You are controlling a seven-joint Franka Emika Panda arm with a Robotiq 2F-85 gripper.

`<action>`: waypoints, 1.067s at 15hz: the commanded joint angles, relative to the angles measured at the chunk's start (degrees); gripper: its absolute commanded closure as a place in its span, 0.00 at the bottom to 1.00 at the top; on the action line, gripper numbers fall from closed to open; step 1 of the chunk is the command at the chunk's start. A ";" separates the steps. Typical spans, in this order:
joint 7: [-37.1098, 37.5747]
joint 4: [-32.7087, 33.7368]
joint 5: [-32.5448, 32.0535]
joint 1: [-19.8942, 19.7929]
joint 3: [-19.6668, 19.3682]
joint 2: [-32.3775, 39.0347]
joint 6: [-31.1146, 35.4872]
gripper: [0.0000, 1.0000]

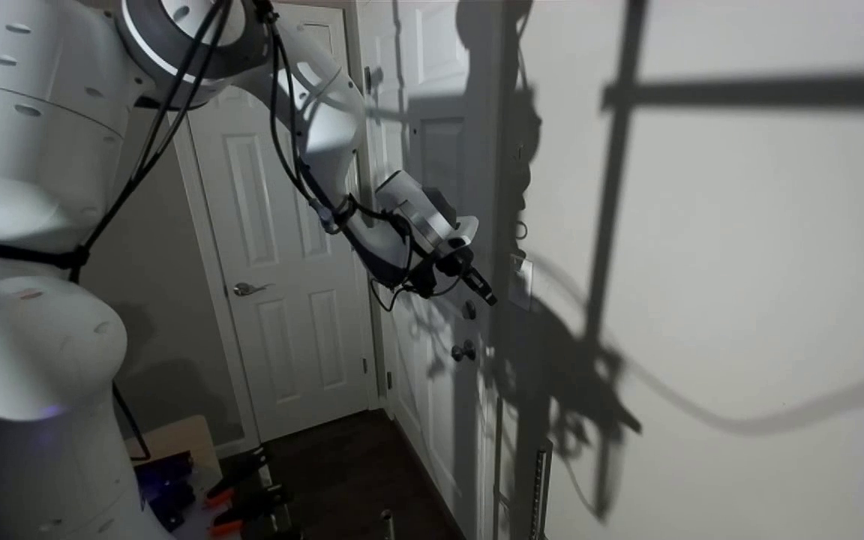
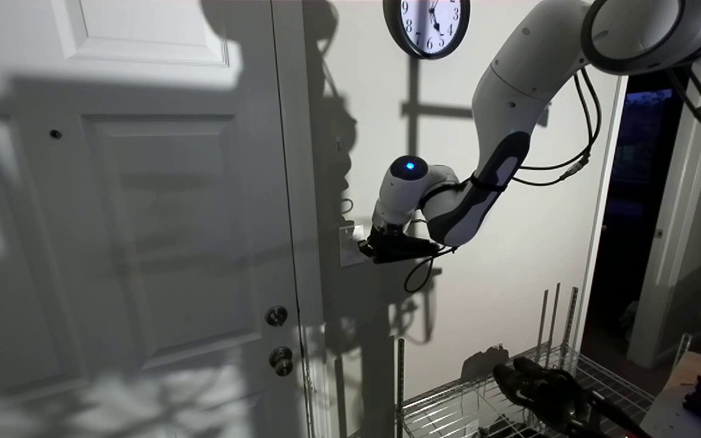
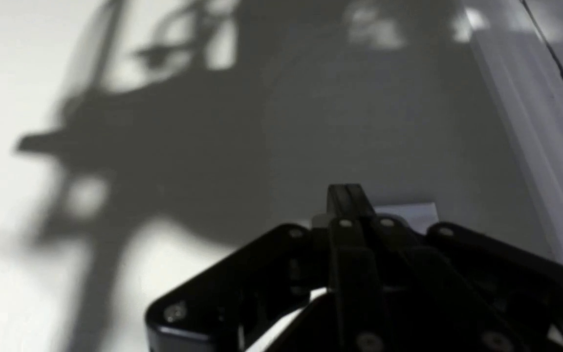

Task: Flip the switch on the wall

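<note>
The off-white wall (image 1: 762, 247) is covered in shadows; it shows in both exterior views (image 2: 496, 292) and fills much of the wrist view (image 3: 359, 122). A white switch plate (image 1: 521, 285) is on the wall beside the door frame. It also shows in an exterior view (image 2: 348, 254) and partly in the wrist view (image 3: 411, 215); the switch itself is too small or hidden to make out. My gripper (image 1: 490, 298) is close to the plate, tilted downward. In the wrist view its fingertips (image 3: 345, 187) are together with nothing between them, and the gripper covers most of the plate.
A white panelled door (image 2: 174, 243) with a deadbolt (image 2: 275, 316) and a knob (image 2: 280, 361) is beside the plate. A small ring-shaped shadow is on the wall above the plate. A clock (image 2: 429, 24) hangs higher. A wire rack (image 2: 448, 404) stands below the arm.
</note>
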 commanded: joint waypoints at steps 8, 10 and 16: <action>20.73 9.00 -14.74 8.75 -10.24 8.16 2.09 0.98; 24.62 10.52 -17.18 9.91 -11.69 9.45 1.70 0.98; 35.52 13.41 -22.55 12.48 -14.72 12.12 0.18 0.99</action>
